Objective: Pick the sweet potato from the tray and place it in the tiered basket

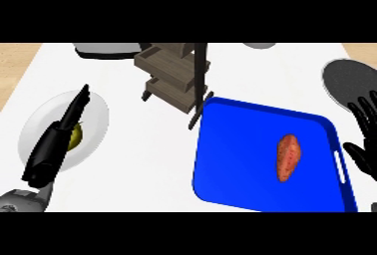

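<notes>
Head view: right hand [366,142] open, fingers spread, at the blue tray's [236,149] right edge. Sweet potato [288,157] lies just left of it, long axis near-to-far. Left hand [55,142], apparently straight-fingered, is well apart; tiered basket [175,74] stands at the far side, near the centre.

Your left hand [60,137] shows at the left, seen edge-on, its straight fingers [78,102] pointing toward the far side and its grey forearm [21,200] entering at the near left corner. Your right hand [366,144] shows at the right edge, open, fingers [364,111] spread and pointing toward the far side, the palm partly cut off by the edge. The two hands lie well apart.
</notes>
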Controlling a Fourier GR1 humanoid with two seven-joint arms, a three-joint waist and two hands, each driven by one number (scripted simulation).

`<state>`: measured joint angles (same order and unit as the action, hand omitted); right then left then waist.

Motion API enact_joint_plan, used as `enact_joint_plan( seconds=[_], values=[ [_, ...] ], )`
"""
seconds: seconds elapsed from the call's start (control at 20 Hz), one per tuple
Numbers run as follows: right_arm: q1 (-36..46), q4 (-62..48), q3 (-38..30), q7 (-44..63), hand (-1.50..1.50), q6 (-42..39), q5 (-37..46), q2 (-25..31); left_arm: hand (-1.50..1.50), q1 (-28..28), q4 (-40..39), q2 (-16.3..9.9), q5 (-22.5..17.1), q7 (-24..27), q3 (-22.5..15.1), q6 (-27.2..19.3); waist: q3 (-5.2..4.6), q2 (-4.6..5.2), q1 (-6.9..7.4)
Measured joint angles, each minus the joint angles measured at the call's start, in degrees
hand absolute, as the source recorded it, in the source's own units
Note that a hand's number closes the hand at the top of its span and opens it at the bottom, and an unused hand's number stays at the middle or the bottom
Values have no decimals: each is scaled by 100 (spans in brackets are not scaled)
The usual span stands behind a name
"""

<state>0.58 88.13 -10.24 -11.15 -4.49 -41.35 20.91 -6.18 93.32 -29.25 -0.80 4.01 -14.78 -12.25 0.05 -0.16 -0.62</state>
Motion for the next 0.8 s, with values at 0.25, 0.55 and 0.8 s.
enact_joint_plan(
  seconds=[0.25, 0.55, 0.8],
  values=[
    [-643, 262, 122, 826, -150, -502, 668, 1365, 0, 84, 31, 40, 110, 1, -46, -63, -20, -11, -58],
    [-1332, 959, 11, 1798, -150, -776, 1169, 2564, 0, 159, 125, 19, 134, -55, 17, -34, -21, -19, -73],
    [-1712, 2010, -54, 2886, -150, -439, 1336, 2765, 0, 155, 73, 87, 186, 21, 98, 82, -17, -7, -37]
  ],
)
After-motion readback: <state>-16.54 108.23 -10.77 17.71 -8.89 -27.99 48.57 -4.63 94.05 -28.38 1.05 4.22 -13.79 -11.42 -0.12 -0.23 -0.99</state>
